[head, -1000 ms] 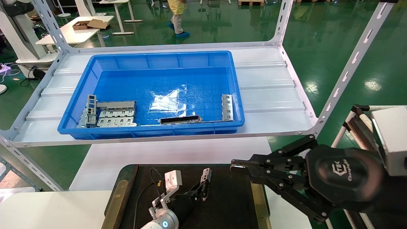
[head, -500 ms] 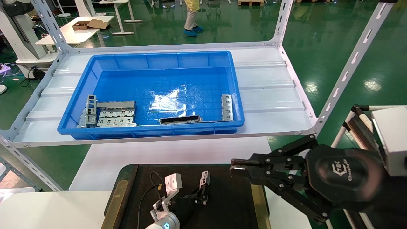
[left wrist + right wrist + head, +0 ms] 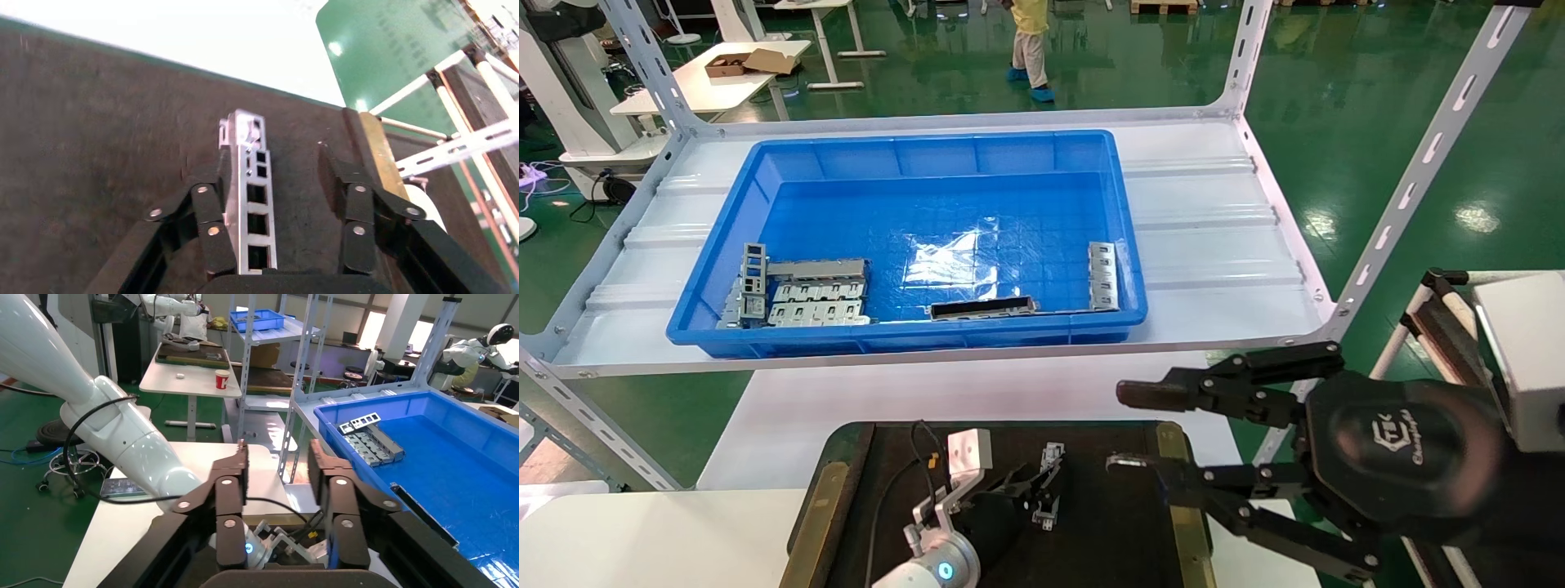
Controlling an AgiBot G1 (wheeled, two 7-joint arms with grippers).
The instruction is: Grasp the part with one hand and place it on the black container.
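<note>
Two grippers show. Low over the black container [image 3: 1107, 531], the left gripper [image 3: 278, 184] has its jaws spread apart; the part [image 3: 251, 202] lies lengthwise between them, against one finger [image 3: 208, 208] and clear of the other, so no grip on it is visible. Whether the part rests flat on the dark surface cannot be told. To its right, the right gripper [image 3: 1128, 429] hangs above the container's brass-edged side with fingers partly open, holding nothing. Beyond both sits the blue bin [image 3: 911, 155].
</note>
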